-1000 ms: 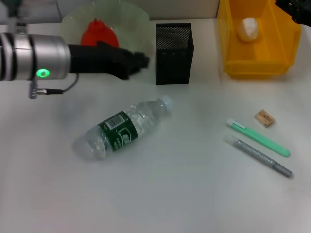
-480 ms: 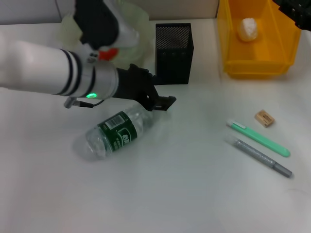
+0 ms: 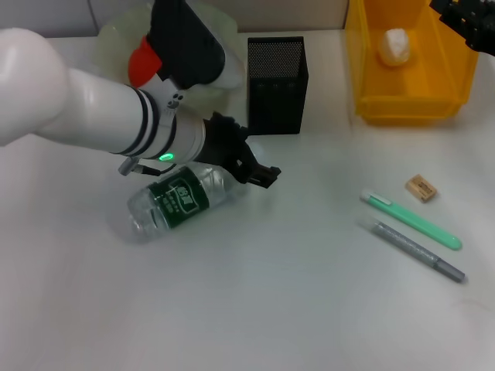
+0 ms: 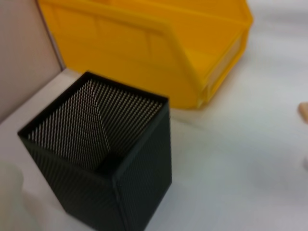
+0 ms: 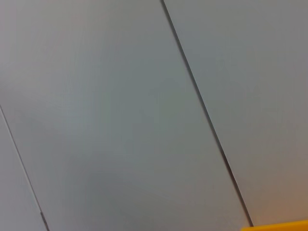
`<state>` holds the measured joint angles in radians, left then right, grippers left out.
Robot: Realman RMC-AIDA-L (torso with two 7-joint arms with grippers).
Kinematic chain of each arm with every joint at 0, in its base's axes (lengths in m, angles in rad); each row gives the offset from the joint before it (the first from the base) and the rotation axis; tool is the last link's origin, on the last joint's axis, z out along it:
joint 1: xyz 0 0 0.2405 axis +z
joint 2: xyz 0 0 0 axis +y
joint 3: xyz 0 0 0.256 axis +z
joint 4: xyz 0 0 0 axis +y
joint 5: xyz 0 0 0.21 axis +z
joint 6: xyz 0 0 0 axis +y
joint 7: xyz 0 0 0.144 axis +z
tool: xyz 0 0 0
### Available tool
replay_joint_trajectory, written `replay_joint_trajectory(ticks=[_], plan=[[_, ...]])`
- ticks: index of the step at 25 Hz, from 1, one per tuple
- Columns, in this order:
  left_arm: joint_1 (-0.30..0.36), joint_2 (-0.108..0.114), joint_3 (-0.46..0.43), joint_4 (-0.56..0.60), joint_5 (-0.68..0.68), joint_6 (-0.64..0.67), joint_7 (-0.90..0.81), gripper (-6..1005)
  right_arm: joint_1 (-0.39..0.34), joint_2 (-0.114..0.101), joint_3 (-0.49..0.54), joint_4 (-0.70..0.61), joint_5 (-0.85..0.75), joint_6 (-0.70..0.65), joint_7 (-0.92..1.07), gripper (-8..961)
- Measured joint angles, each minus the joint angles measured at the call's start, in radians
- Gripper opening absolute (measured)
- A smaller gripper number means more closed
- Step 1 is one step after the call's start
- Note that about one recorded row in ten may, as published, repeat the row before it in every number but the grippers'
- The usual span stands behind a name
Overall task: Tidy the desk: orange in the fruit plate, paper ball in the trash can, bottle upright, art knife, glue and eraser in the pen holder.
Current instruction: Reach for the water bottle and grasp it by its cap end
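The bottle lies on its side on the white desk, its cap end hidden under my left gripper, which sits low over the neck. The orange rests in the fruit plate at the back, mostly behind my left arm. The paper ball lies inside the trash can. The pen holder stands upright beside the plate and fills the left wrist view. The eraser, green art knife and grey glue pen lie at the right. My right gripper hangs above the trash can's far right corner.
In the left wrist view the trash can stands just behind the pen holder. The right wrist view shows grey wall panels and a sliver of yellow. A wall borders the desk's back edge.
My left arm swung from over the fruit plate down to the bottle's neck. The bottle has shifted and turned slightly to the left. The right arm has hardly moved.
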<state>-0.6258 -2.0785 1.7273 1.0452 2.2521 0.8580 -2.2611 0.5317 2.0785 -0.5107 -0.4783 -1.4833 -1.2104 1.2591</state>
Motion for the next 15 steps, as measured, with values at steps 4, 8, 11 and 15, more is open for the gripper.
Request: replay_joint_trajectory(ticks=[4, 8, 11, 15], plan=[[-0.065, 0.000, 0.016, -0.100, 0.004, -0.022, -0.042, 843, -0.002, 0.000, 0.000, 0.000, 0.000, 0.000, 0.000, 663], [-0.079, 0.000, 0.018, -0.118, 0.010, -0.025, -0.046, 836, -0.005, 0.000, 0.000, 0.001, 0.004, 0.000, -0.002, 663], [-0.081, 0.000, 0.019, -0.118, 0.016, -0.026, -0.047, 831, -0.009, 0.000, 0.000, 0.002, 0.006, 0.000, -0.003, 663], [-0.092, -0.001, 0.058, -0.116, 0.046, -0.023, -0.049, 823, -0.011, 0.000, 0.000, 0.013, 0.007, 0.000, -0.014, 663]])
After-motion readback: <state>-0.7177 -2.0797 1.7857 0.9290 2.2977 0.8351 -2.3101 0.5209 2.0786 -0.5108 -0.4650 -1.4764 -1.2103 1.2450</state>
